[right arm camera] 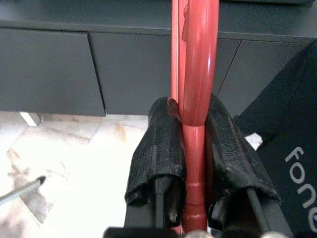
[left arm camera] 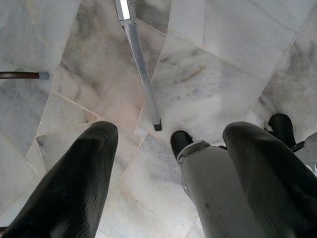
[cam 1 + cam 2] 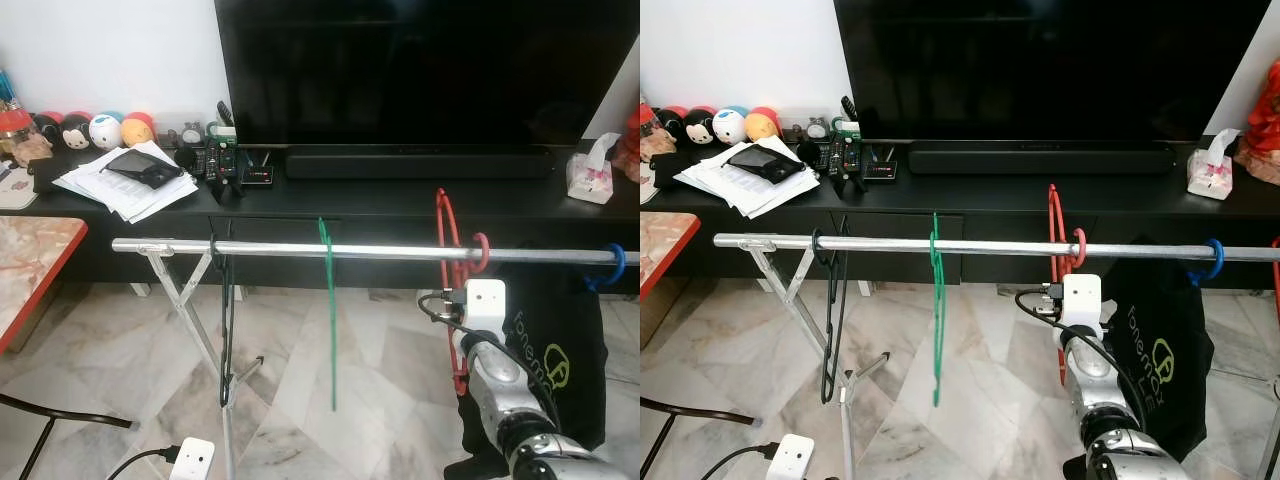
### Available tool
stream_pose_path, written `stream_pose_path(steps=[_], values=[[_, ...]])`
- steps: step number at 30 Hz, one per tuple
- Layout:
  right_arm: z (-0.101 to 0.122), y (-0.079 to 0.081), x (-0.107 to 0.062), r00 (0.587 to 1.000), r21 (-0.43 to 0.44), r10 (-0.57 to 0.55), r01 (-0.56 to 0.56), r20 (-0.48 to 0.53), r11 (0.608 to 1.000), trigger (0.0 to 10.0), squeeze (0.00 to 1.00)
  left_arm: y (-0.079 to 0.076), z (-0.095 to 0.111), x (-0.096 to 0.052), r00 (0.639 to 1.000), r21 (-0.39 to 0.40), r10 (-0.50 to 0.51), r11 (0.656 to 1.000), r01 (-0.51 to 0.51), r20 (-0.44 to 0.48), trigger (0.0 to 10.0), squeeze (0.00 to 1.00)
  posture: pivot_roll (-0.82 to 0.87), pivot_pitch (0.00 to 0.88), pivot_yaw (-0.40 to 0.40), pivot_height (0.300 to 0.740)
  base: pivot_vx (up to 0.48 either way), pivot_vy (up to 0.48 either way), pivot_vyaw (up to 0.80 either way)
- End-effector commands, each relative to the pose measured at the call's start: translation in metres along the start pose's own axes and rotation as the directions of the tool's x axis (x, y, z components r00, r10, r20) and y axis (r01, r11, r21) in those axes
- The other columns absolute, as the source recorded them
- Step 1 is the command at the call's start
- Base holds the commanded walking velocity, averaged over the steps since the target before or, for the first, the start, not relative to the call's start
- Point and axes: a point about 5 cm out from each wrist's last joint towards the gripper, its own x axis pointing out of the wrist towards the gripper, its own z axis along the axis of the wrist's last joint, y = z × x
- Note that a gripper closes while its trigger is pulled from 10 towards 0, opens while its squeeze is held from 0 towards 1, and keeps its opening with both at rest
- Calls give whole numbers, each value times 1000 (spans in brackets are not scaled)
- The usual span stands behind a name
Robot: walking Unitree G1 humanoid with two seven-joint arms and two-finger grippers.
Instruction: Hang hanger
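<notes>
While the right gripper (image 1: 190, 173) pinches the red hanger (image 3: 447, 250) tight, its hook looks already over the rail (image 3: 300, 248) nr the right end; release remains. Left gripper (image 2: 168, 173) hangs open, empty.

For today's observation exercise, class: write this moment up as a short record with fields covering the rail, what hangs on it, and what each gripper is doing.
rail: silver bar on a folding stand, in front of a black TV bench
hanging, from robot's left: black hanger, green hanger, red hanger, blue hook with black bag
red hanger: hook looped over the rail
right gripper: fingers closed on the red hanger's stem
left gripper: open, pointing at the marble floor, idle
</notes>
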Motion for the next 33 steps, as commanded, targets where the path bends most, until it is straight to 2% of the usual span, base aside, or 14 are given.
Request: stream_pose_path(steps=[1, 10, 14, 24, 25, 26, 28, 29, 30, 33], values=[[1, 1, 2, 1000, -21, 1, -1, -28, 1000, 10000, 0, 0, -6, -1, 999, 11, -8, 1000, 8, -31, 10000, 0, -96, 0, -8, 740, 0, 0, 0], [-13, 9, -3, 996, -18, 28, -29, -84, 999, 10000, 0, -1, -8, -2, 999, 10, -16, 1000, 17, -39, 10000, 0, -98, 0, -5, 740, 0, 0, 0], [-25, 14, -6, 989, -19, 29, -32, -142, 999, 10000, 0, -1, -8, -2, 999, 13, -21, 1000, 22, -45, 10000, 0, -99, 0, -3, 740, 0, 0, 0], [-27, 17, -9, 993, -3, 24, -25, -112, 1000, 10000, 0, -1, -8, -2, 999, 21, -24, 999, 25, -45, 10000, 0, -100, 0, 1, 740, 0, 0, 0], [-26, 16, -10, 996, 3, 19, -19, -88, 1000, 10000, 361, -1, -8, -2, 999, 22, -24, 999, 25, -44, 10000, 0, -100, 0, 1, 740, 0, 0, 0], [-25, 16, -10, 997, 11, 17, -16, -75, 1000, 10000, 773, -1, -8, -2, 999, 23, -24, 999, 25, -43, 10000, 0, -100, 0, 1, 740, 0, 0, 0], [-24, 16, -10, 998, 15, 15, -15, -68, 1000, 10000, 773, -1, -8, -2, 999, 23, -24, 999, 25, -43, 10000, 0, -99, 0, 1, 740, 0, 0, 0], [-24, 16, -10, 998, 18, 15, -14, -63, 1000, 10000, 910, -1, -8, -2, 999, 23, -25, 999, 26, -43, 10000, 0, -99, 0, 1, 740, 0, 0, 0], [-24, 16, -10, 998, 20, 14, -13, -56, 1000, 10000, 1000, -1, -8, -2, 999, 23, -25, 999, 26, -42, 10000, 0, -99, 0, 0, 740, 0, 0, 0], [-23, 16, -11, 999, 21, 10, -9, -45, 1000, 10000, 1000, -1, -8, -2, 999, 23, -25, 999, 26, -42, 10000, 0, -99, 0, 0, 740, 0, 0, 0]])
